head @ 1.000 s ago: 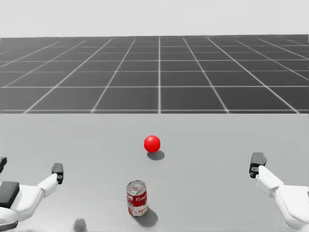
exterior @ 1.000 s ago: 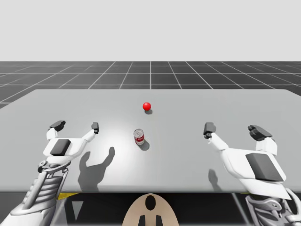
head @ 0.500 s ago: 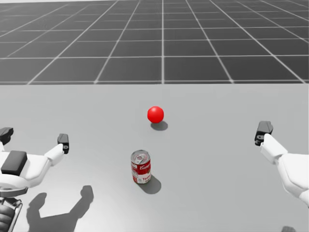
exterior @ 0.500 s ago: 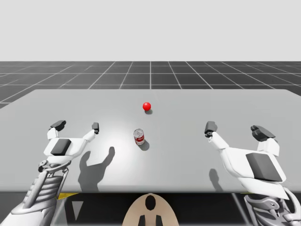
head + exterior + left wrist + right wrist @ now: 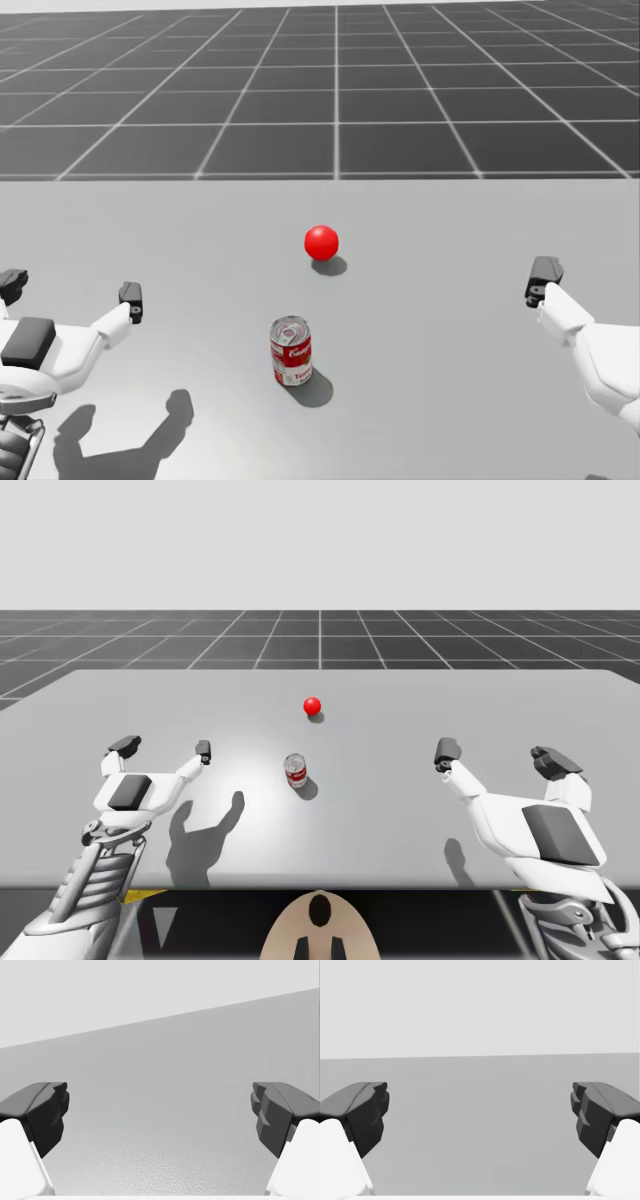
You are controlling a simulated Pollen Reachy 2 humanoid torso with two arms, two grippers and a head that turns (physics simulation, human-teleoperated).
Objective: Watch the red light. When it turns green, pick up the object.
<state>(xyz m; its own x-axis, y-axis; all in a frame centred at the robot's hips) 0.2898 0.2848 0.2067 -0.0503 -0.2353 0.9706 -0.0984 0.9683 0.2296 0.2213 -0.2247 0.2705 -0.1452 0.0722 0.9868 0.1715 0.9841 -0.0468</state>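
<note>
Light: red, not yet green. Can: upright, just nearer than light, ungrasped. Left gripper, right gripper: both released, empty, flanking can, well apart. Pickup outstanding.

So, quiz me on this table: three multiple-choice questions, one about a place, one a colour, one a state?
1. Where is the can relative to the ball light? A) nearer the robot B) beyond it C) on top of it
2. What colour is the light? A) green B) red C) blue
3. How are the left gripper and right gripper? A) fingers open, empty B) both shut C) one holding the can
Answers: A, the can stands this side of the light; B, it shows red; A, wrist views show fingers apart, nothing between.
</note>
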